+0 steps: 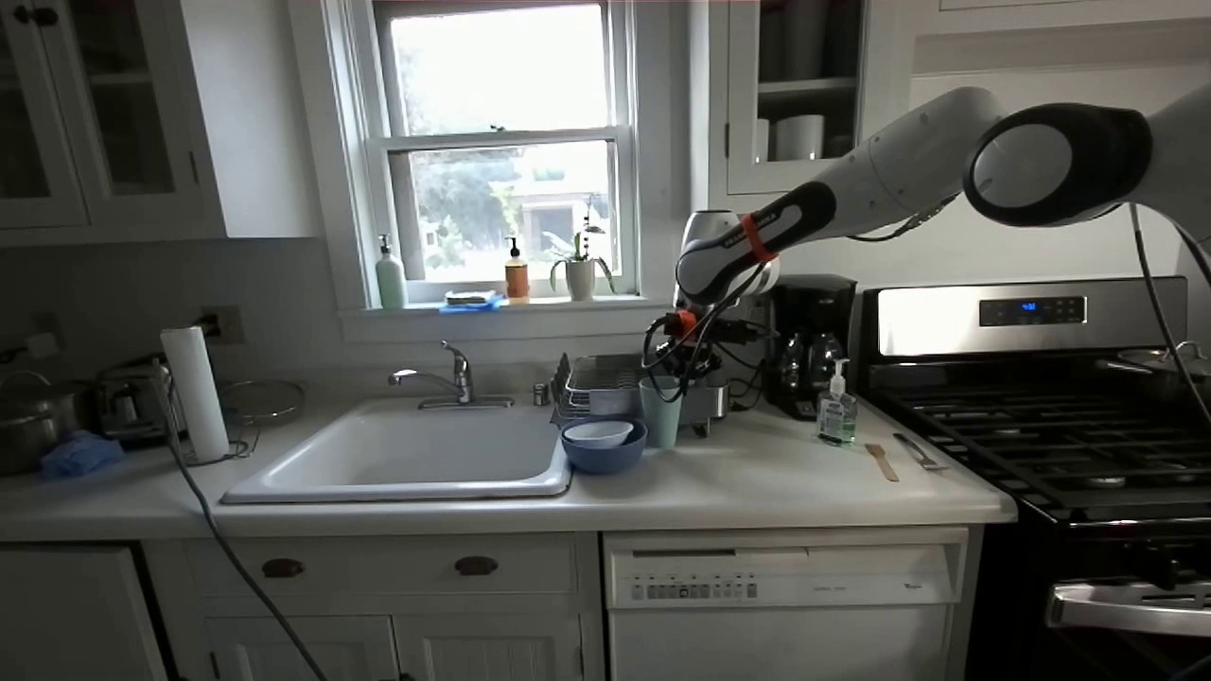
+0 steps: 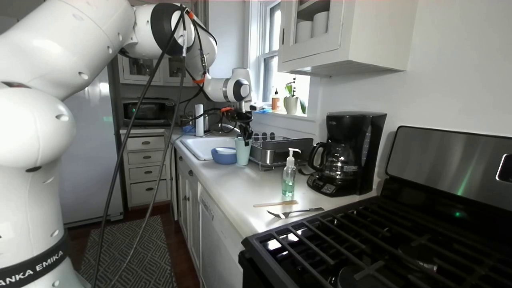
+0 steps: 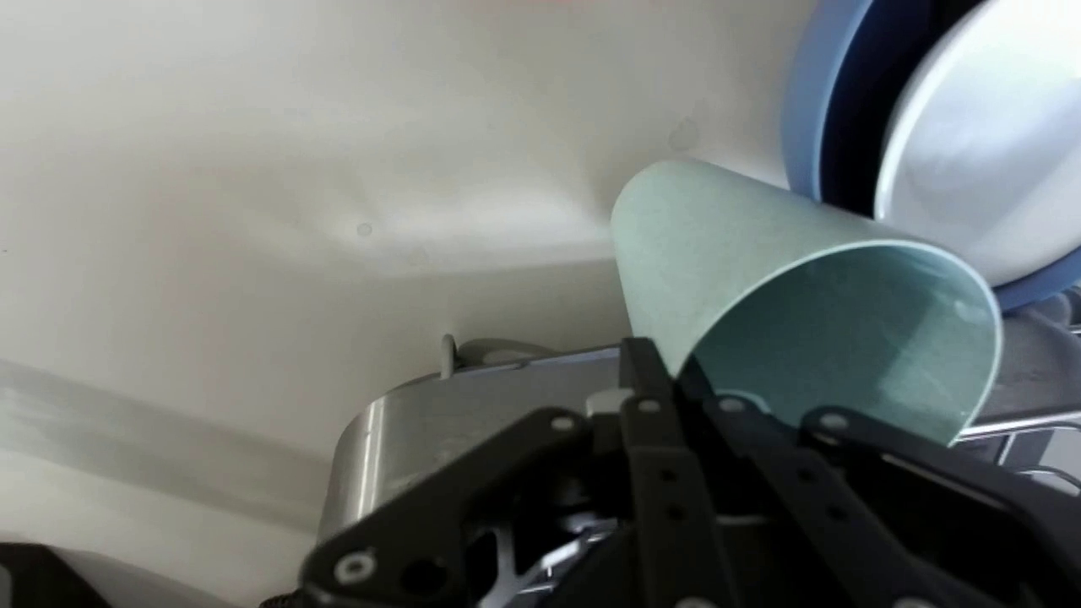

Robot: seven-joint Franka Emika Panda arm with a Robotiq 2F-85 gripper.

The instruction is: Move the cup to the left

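The cup (image 1: 661, 421) is a pale teal tumbler, upright at the counter beside the blue bowl; it also shows in an exterior view (image 2: 242, 152) and in the wrist view (image 3: 718, 228). Its base touches the counter. My gripper (image 3: 674, 380) is shut on the cup's wall at the rim, with one finger inside the cup and the other outside. In the exterior views the gripper (image 1: 677, 372) comes down from above onto the cup's rim, and its fingers (image 2: 247, 140) partly cover the rim.
The blue bowl (image 1: 605, 461) with a white bowl (image 1: 598, 434) in it sits close by the cup, next to the sink (image 1: 397, 494). A metal dish rack (image 2: 286, 146) stands behind. A soap bottle (image 2: 288, 178), coffee maker (image 2: 348, 152), wooden fork (image 2: 276, 204) and metal fork (image 2: 296, 212) lie toward the stove.
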